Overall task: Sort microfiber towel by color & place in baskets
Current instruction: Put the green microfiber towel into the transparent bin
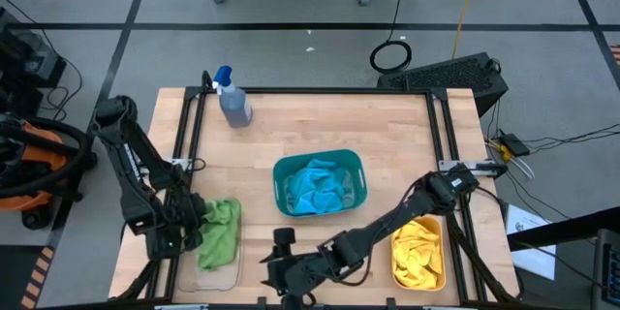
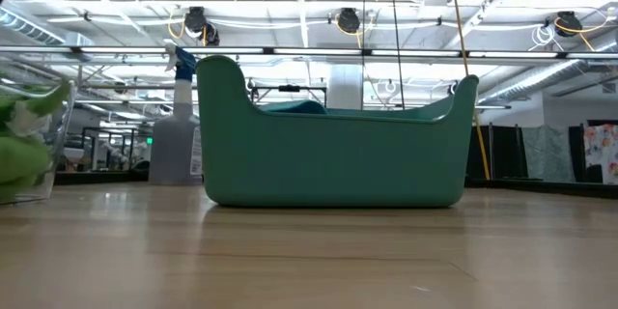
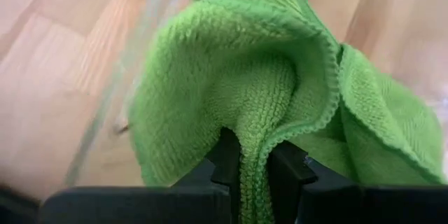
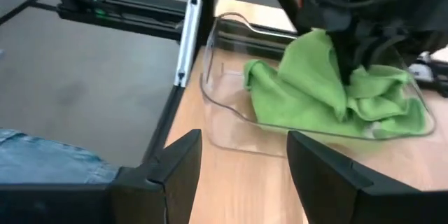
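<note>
We see the left gripper pinching a green towel over the clear basket at seven o'clock; the right gripper, fingers spread and empty, waits at six.

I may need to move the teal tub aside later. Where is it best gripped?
Grip the teal tub by a raised end wall, coming straight down from above. The low view shows both ends rising higher than the long sides, like handles. The blue cloths heap in the middle, so I'd guess the rim ends give a pincer room.
</note>
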Available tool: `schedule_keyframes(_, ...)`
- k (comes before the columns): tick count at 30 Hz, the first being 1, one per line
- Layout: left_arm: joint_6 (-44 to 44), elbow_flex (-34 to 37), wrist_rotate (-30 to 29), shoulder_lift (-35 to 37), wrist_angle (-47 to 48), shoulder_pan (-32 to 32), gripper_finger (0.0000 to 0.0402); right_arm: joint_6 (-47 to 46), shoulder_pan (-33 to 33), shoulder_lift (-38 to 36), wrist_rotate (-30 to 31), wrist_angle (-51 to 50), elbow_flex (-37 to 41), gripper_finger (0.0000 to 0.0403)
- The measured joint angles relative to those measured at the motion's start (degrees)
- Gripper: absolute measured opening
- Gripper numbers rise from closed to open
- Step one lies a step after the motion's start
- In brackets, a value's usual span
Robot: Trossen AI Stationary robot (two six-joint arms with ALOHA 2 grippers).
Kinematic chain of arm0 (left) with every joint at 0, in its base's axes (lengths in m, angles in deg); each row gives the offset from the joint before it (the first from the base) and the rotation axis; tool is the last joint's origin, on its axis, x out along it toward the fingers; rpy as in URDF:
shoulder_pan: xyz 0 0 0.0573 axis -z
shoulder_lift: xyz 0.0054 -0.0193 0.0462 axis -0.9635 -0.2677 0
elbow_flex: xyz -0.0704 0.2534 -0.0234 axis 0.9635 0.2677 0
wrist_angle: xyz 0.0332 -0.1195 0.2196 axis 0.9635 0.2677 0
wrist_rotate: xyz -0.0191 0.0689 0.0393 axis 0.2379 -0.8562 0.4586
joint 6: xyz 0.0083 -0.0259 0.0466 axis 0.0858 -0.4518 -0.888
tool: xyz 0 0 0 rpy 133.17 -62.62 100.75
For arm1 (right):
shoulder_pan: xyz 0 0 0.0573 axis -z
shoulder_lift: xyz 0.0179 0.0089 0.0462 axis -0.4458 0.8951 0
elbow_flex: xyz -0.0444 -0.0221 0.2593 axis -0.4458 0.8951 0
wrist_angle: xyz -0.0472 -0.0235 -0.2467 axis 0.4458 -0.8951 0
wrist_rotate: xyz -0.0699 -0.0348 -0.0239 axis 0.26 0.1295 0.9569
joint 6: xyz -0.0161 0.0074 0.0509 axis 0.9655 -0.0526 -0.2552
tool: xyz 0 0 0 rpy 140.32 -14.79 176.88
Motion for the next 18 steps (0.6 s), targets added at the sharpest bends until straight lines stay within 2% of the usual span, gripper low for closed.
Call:
schedule_keyframes(10, -10.2, 0.0, -0.3, -0.2, -7.7, -3.1, 0.0057, 1.0, -1.1, -0.3, 0.9, 0.1, 0.0, 0.0203)
schedule_keyframes(13, -12.6, 0.0, 1.1, -0.1, -9.2, -3.2, 0.0077, 0.7, -1.0, -0.3, 1.0, 0.1, 0.0, 0.0203)
schedule_keyframes(18, -24.5, 0.0, 1.7, -0.1, -17.7, -3.2, 0.0134, 0.8, -1.1, -0.3, 1.0, 0.1, 0.0, 0.0203)
